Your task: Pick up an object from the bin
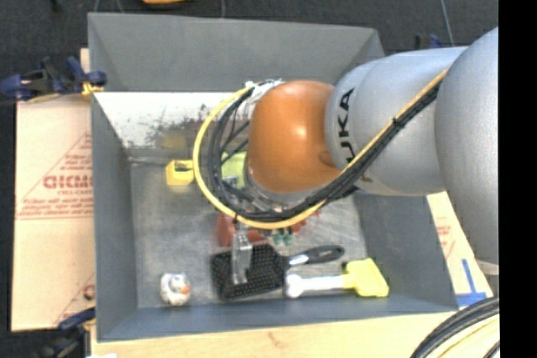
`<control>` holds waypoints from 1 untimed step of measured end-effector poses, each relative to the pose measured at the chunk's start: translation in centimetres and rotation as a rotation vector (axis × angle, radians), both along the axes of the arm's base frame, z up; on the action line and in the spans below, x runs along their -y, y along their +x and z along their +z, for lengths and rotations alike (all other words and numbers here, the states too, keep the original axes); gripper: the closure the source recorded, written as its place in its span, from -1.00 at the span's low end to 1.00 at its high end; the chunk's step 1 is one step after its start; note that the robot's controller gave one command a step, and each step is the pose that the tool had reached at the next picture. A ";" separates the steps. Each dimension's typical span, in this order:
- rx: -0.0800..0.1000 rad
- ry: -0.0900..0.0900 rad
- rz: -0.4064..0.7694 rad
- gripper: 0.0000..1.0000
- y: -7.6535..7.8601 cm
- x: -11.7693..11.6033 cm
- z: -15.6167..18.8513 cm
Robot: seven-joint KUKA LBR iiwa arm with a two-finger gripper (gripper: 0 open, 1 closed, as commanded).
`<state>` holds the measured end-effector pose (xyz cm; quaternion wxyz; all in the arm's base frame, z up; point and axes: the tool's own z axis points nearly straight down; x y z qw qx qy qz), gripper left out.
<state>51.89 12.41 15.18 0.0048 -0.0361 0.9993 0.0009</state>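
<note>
The gripper hangs low near the front of the bin, its tip on or just above a flat black pad with a mesh-like weave. Whether it's spread or pressed together, I cannot tell. Nothing looks lifted, so I'd judge the grasp and the raise both remain. Just beside the pad lies a white-handled tool with a blocky yellow head, and the pad itself has a slim black handle. Under the wrist is a reddish lump. Farther off sit a small yellow piece and a pale round ball.
</note>
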 end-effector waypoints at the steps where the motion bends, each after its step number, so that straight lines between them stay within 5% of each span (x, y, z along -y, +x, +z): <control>1: -0.004 -0.003 0.279 -1.00 0.1 1.5 -5.0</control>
